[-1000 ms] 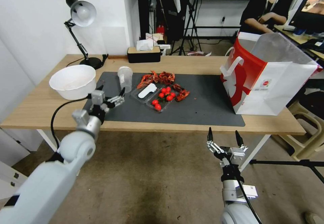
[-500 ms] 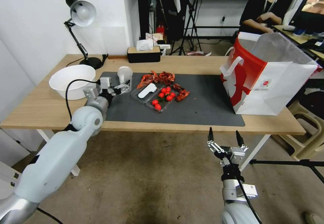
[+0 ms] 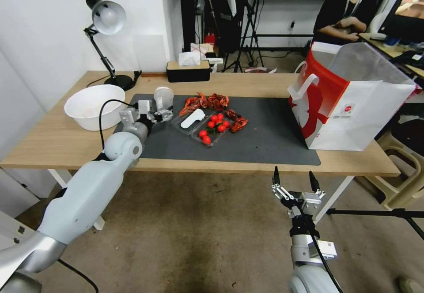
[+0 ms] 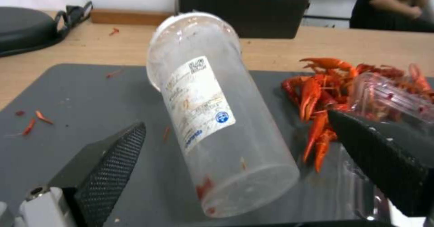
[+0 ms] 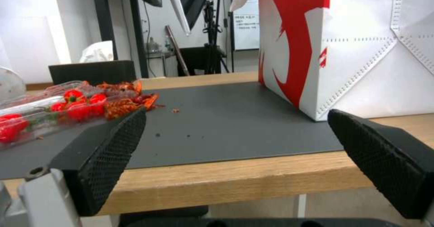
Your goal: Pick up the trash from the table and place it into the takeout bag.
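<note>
While your left gripper (image 3: 160,115) spreads its fingers either side of the tilted clear plastic cup (image 3: 163,97), the cup stands on the dark mat (image 3: 265,134), far from the takeout bag (image 3: 353,103); your right gripper (image 3: 293,182) hangs open in front of the table (image 3: 44,142) edge.

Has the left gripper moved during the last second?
Yes. The left gripper moved down from the mat's near edge toward the clear plastic cup, now beside the white bowl.

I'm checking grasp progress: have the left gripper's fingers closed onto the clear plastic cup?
No. In the left wrist view the clear plastic cup leans between the left gripper's fingers, with visible gaps on both sides.
</note>
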{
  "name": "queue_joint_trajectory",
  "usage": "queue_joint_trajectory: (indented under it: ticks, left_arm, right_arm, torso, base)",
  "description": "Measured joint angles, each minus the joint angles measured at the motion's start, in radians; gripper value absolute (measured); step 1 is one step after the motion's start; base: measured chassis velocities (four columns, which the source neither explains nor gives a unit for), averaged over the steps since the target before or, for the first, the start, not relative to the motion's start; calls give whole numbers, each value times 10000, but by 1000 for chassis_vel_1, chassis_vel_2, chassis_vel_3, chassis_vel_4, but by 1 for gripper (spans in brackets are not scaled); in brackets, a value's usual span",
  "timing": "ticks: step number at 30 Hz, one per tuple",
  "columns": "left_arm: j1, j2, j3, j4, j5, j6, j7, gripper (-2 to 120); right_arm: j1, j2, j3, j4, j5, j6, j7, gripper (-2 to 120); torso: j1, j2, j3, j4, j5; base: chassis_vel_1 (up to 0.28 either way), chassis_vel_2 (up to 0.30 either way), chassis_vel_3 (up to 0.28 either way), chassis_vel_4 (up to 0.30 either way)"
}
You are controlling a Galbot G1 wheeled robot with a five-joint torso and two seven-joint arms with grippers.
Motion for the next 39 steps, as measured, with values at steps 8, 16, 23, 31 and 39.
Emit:
queue_joint_trajectory:
  ticks: [8, 16, 23, 31, 39]
  left_arm:
    - [-433, -245, 185, 504, 2, 357, -291, 99]
    - [-541, -315, 236, 642, 33, 616, -490, 77]
    - [-609, -366, 283, 734, 68, 908, -637, 54]
    - [-570, -282, 358, 698, 543, 560, -354, 50]
    - [-1202, -122, 933, 271, 627, -726, 659, 50]
  right_arm:
    - [-33, -35, 89, 0, 0, -1, 6, 100]
    - [-17, -52, 120, -9, 12, 1, 20, 100]
    - [9, -29, 106, -75, 21, 6, 29, 100]
    - [0, -24, 94, -81, 25, 15, 41, 100]
    - [2, -13, 76, -59, 20, 19, 41, 100]
  torso:
    - [0, 1, 0, -1, 0]
    - [-1, 1, 0, 1, 0]
    - [-1, 1, 0, 1, 0]
    - [-1, 1, 0, 3, -4]
    - [-1, 0, -1, 1, 0]
  base:
    - [0, 0, 0, 0]
    - [0, 0, 0, 0]
    - [0, 0, 0, 0]
    - [0, 0, 0, 0]
    - [0, 0, 0, 0]
